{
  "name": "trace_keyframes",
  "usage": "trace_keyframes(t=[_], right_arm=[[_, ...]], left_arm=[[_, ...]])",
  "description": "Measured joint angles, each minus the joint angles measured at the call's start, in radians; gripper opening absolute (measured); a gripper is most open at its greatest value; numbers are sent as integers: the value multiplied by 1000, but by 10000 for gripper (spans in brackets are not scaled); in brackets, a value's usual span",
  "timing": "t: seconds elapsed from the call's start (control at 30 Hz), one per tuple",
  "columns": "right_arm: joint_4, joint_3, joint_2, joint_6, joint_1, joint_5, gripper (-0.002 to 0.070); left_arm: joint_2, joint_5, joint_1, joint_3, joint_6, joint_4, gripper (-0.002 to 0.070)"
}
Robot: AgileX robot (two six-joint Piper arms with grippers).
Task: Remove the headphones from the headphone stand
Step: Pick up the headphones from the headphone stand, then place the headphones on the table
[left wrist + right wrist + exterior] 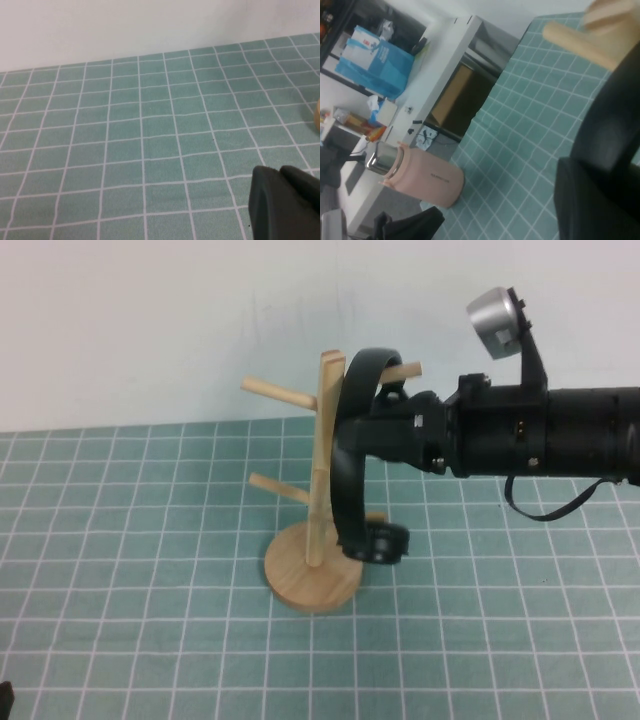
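Note:
The black headphones (350, 480) hang on the wooden headphone stand (322, 440). Their headband loops over the upper right peg (402, 370), and one earcup (386, 541) hangs just above the round base (300, 585). My right gripper (378, 430) reaches in from the right and is shut on the headband beside the post. In the right wrist view the headband (615, 120) crosses in front of a finger (590, 200), with a peg (580, 42) beyond. My left gripper (287, 200) is shut and empty, low over the mat far to the left.
A green grid mat (150, 570) covers the table up to a white wall. The right arm's loose cable (545, 508) hangs below it. Off the table, the right wrist view shows a pink jug (420, 172) and a blue bag (375, 60).

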Motion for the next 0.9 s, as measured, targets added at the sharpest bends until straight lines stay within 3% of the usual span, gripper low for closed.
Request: trace_keyframes(t=[0.23,0.4,0.63,0.9], right_arm=[[-68,0,-155,-3,0,-74,57],[-212,0,-280,123,0,-150,57],[-718,0,-373,586,0,-216,57],[-1292,0,-362,1286,0,-191,57]], left_arm=[[0,0,0,0,0,0,-6],[0,0,0,0,0,0,-6],[0,0,0,0,0,0,-6],[0,0,0,0,0,0,-6]])
